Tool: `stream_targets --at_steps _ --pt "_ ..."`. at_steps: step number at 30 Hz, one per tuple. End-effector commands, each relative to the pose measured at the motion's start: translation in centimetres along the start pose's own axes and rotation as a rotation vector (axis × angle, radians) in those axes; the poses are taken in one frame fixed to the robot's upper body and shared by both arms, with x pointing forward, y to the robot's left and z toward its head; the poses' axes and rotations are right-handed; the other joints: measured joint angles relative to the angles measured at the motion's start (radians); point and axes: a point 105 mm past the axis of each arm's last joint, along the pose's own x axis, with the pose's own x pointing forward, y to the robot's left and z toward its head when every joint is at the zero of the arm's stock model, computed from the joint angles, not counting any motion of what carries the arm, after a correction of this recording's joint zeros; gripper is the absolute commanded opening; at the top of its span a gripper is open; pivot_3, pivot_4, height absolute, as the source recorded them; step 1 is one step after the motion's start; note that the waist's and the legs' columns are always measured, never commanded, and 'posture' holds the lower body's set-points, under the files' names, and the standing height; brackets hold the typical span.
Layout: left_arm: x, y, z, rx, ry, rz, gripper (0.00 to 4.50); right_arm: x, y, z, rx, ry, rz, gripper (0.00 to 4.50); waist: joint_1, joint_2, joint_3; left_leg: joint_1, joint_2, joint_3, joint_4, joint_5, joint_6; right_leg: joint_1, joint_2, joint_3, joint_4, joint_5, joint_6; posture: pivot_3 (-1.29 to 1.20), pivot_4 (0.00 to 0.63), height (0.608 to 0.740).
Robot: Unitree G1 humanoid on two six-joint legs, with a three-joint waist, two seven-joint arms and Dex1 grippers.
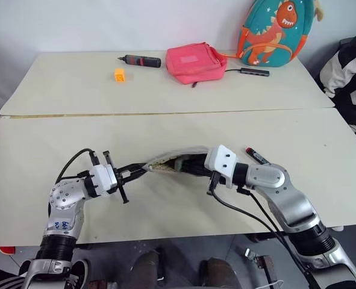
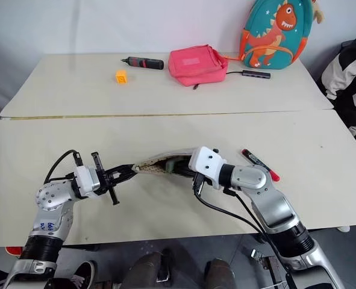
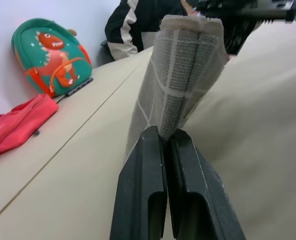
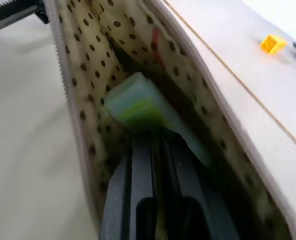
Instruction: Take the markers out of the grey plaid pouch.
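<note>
Both arms fill the lower part of the frame, meeting at the grey plaid pouch (image 1: 165,161), which sits at centre frame, lifted off the near table (image 1: 39,150). Left gripper (image 1: 131,174) is clenched on one end of the pouch, holding it taut. Right gripper (image 4: 155,142) is poked into the open mouth, fingers closed next to the pale green highlighter (image 4: 137,102), going by the wrist view. One marker (image 1: 258,156), black with red ends, is already out, lying on the table just right of the right wrist.

What could go wrong, imo: the highlighter isn't gripped yet, and if caught only at the tip it could slip out and drop back inside when pulled. The marker might also snag on the dotted lining or zipper edge and drag the pouch out of the left pinch.

Hard to tell: the all-black marker. There's a dark shape deep inside the pouch but I can't say what it is. From the head views the right fingers are hidden inside the fabric.

Pink bag (image 1: 196,62), dinosaur backpack (image 1: 274,30), screwdriver-like tool (image 1: 140,60) and a small orange block (image 1: 120,74) sit on the far table, upper part of the frame.
</note>
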Motion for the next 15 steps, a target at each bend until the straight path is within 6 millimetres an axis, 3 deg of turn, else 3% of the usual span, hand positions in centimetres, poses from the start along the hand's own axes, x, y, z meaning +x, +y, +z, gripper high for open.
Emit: stream_targets --at_steps 1,4,13,15 --pt "0.3 0.2 1.1 0.018 -0.050 0.003 0.00 0.5 0.1 1.3 -0.096 -0.043 0.010 0.44 0.001 0.000 0.000 0.000 0.000 0.000 0.000 0.000 0.000 0.000 0.000 0.000 0.000 0.000 0.000 0.00 0.150 0.740" --pt "0.3 0.2 1.2 0.014 -0.051 0.004 0.00 0.5 0.3 1.1 -0.114 -0.034 0.036 1.18 0.001 0.000 0.000 0.000 0.000 0.000 0.000 0.000 0.000 0.000 0.000 0.000 0.000 0.000 0.000 0.00 0.150 0.740" --pt "0.7 -0.1 1.3 -0.012 -0.071 -0.011 0.00 1.8 1.0 1.2 -0.178 -0.034 0.047 4.27 -0.001 0.000 0.000 0.000 0.000 0.000 0.000 0.000 0.000 0.000 0.000 0.000 0.001 0.000 0.000 0.00 0.150 0.740" --pt "0.9 -0.3 1.5 -0.026 -0.083 -0.025 0.00 2.6 0.8 1.2 -0.221 -0.021 0.014 4.45 -0.002 0.000 0.000 0.000 0.000 0.000 0.000 0.000 0.000 0.000 0.000 0.000 0.001 0.000 0.000 0.00 0.150 0.740"
